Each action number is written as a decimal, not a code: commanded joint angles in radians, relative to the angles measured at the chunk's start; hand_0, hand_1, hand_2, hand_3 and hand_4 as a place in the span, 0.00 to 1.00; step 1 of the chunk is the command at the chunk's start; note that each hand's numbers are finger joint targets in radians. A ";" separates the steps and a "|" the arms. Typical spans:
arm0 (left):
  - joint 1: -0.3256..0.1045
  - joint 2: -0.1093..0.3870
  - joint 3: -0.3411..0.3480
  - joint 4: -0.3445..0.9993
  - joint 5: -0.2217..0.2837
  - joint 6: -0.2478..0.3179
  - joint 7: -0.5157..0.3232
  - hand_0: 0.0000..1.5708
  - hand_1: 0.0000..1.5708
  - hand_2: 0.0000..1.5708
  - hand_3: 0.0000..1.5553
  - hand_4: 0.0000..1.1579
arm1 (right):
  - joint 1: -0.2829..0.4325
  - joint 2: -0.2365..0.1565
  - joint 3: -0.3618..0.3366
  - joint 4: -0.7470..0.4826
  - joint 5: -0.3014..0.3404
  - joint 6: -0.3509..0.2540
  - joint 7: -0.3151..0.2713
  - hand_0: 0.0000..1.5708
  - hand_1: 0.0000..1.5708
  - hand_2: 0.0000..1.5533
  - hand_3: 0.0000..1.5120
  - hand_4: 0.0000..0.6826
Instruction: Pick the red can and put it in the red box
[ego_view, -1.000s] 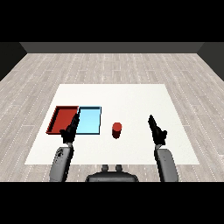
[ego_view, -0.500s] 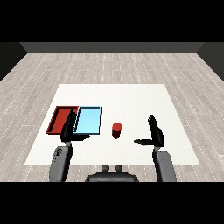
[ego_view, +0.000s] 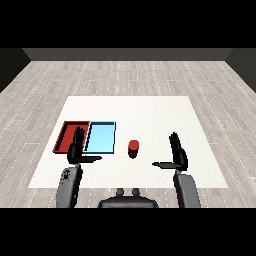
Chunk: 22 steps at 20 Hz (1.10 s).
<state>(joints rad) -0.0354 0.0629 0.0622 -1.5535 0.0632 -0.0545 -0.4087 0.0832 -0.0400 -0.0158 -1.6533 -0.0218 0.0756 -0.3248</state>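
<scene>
Working left to right across the white table (ego_view: 150, 107), seen from the head view.

Nearest the table's left edge you have the red tray (ego_view: 65, 136), lying flat, roughly midway between the far and near edges. Nothing shows inside it. Its right side sits against the light blue tray (ego_view: 101, 138); whether the two rims actually touch, you cannot tell from here.

Your left hand (ego_view: 76, 151) stands over the near ends of both trays, at the seam between them. Fingers straight and pointing up and away, thumb stuck out to the right toward the table's middle. It is spread wide and holds nothing. Its grey forearm comes up from the lower left, crossing the near edge of the table.

Right of the blue tray, apart from it, the red can (ego_view: 133, 148) stands upright on the bare table, about at the centre of the table's width and closer to the near edge than the far one. Neither hand touches it.

Further right, well apart from the can, your right hand (ego_view: 176, 154) is raised near the near-right part of the table. Fingers straight up, thumb pointing left toward the can. Also spread, nothing in it.
</scene>
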 joint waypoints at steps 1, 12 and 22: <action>0.017 -0.009 -0.010 -0.003 -0.014 -0.002 -0.035 0.00 0.00 0.00 0.00 0.00 | -0.026 -0.011 -0.029 0.095 -0.011 0.024 -0.065 0.00 0.00 0.00 0.00 0.00; -0.029 -0.041 -0.033 -0.004 -0.014 0.034 -0.012 0.00 0.00 0.00 0.00 0.00 | -0.138 0.039 0.012 0.190 -0.004 -0.010 -0.006 0.00 0.00 0.00 0.00 0.00; -0.053 -0.001 0.011 -0.050 0.061 -0.007 0.075 0.00 0.00 0.00 0.00 0.00 | -0.156 0.028 0.084 0.187 -0.075 -0.033 0.068 0.00 0.00 0.00 0.00 0.00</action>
<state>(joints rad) -0.0361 0.0417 0.0517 -1.6024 0.0930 -0.0493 -0.3950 -0.0454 -0.0046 0.0814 -1.4734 -0.0740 0.0147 -0.2848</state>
